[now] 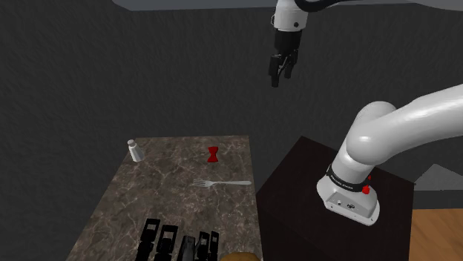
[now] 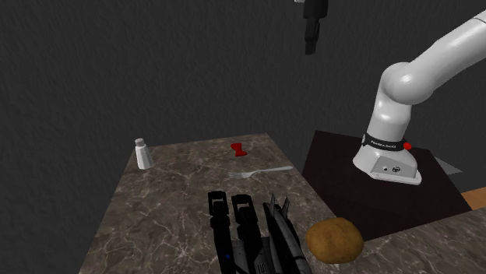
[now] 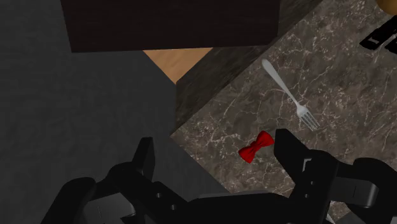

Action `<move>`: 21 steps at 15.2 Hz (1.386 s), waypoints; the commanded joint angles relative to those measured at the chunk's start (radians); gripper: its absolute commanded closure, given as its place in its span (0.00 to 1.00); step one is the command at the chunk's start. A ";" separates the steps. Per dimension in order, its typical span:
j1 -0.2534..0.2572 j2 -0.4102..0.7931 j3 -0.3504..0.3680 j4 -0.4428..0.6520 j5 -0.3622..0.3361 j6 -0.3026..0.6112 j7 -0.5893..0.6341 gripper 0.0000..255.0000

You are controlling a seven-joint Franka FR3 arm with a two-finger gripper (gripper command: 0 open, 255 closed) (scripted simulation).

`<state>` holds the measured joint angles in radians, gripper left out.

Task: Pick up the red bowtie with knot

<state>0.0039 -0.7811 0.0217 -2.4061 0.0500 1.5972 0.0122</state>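
A small red bowtie [image 1: 213, 155] with a knot lies flat near the far edge of the dark marble table [image 1: 148, 200]; it also appears as the bowtie [image 2: 239, 149] and the bowtie [image 3: 256, 146]. My black gripper [image 1: 280, 73] hangs high in the air, well above the table and off toward the shoulder view's right of the bowtie. In the wrist view the gripper [image 3: 213, 153] is open, its fingers standing apart with nothing between them, and the bowtie lies far below beside one fingertip.
A silver fork [image 1: 222, 182] lies just nearer than the bowtie. A white salt shaker [image 1: 134, 150] stands at the far corner. Several black objects [image 1: 178, 243] and a brown potato [image 2: 333, 238] sit at the near end. The dark stand [image 1: 334, 207] borders the table.
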 commanded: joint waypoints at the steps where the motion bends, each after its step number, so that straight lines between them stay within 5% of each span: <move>1: 0.000 0.000 0.000 0.000 0.000 0.000 0.000 0.00; 11: 0.043 0.207 0.128 -0.119 0.053 0.339 0.107 0.00; 21: 0.057 0.552 0.253 -0.092 0.022 0.664 0.244 0.00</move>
<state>0.0628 -0.2678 0.2653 -2.5055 0.0814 2.2282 0.2418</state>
